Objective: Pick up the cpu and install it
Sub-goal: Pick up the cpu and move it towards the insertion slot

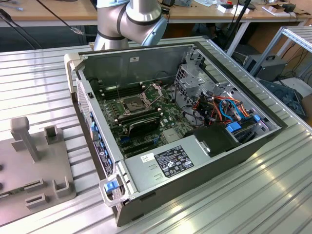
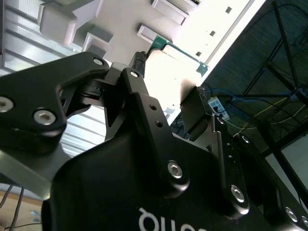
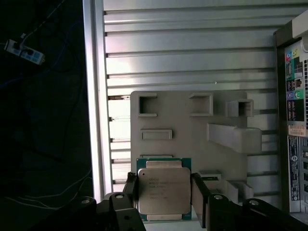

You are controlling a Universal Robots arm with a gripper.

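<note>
In the first wrist view the cpu (image 3: 163,190), a square chip with a silver-grey top and a green rim, sits between my gripper's (image 3: 163,195) two black fingers (image 3: 132,191), which press on its opposite sides. It looks large against the grey fixture plate (image 3: 187,118) behind it, so it hangs above that plate. In the second wrist view the gripper (image 2: 168,82) holds the chip's bright face with its green edge (image 2: 180,50) showing. In the exterior view the dark socket (image 1: 132,103) on the motherboard stands with its metal frame hinged up, inside the open computer case (image 1: 161,165).
The case lies on its side on a ribbed aluminium table (image 1: 253,195), to the exterior view's right of the grey fixture plate (image 1: 34,165) with its raised posts and slots. A long black card (image 1: 141,126) sits beside the socket. Cables (image 1: 224,109) and a drive cage fill the case's far end.
</note>
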